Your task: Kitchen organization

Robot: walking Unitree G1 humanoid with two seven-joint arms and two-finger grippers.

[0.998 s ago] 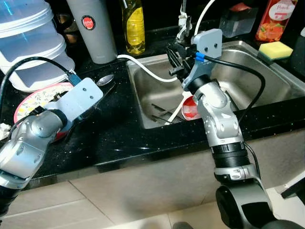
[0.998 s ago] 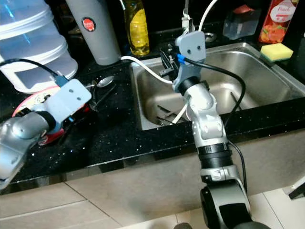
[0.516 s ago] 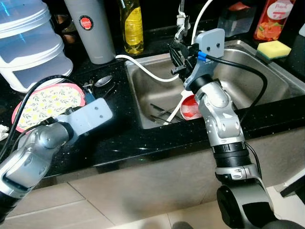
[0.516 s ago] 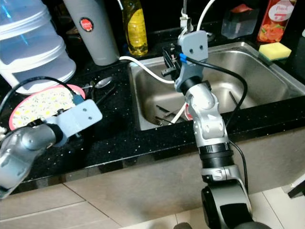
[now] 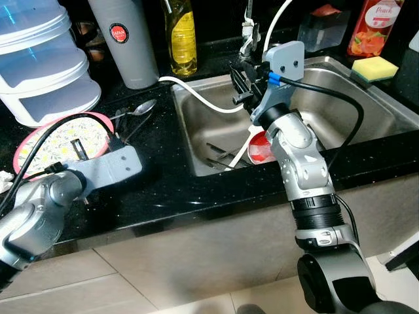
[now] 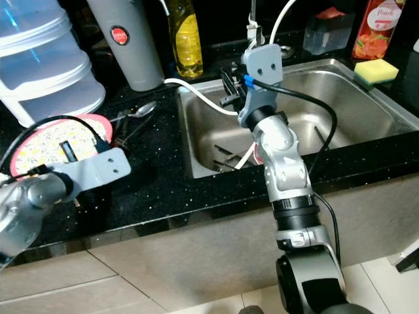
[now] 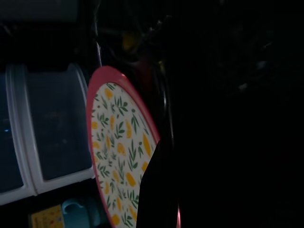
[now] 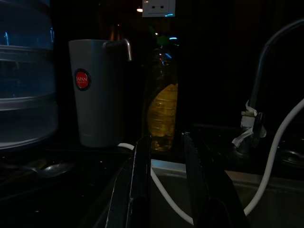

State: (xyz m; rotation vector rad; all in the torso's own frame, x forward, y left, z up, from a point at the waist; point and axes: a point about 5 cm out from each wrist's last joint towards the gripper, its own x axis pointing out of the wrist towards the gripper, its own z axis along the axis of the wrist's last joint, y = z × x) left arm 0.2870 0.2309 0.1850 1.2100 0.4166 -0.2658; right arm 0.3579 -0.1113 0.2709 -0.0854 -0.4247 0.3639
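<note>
Pink plate (image 5: 59, 140) by left jaws (image 5: 98, 145), state unclear; right jaws (image 8: 164, 183) slightly apart, empty.

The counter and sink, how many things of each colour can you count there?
Yellow: 2, oil bottle and sponge.
Grey: 1, tall cup.
Pink-rimmed: 1, flowered plate.
Red: 2, cup in sink and peach bottle.
Silver: several, spoon and other cutlery.
Total: more than 7.
</note>
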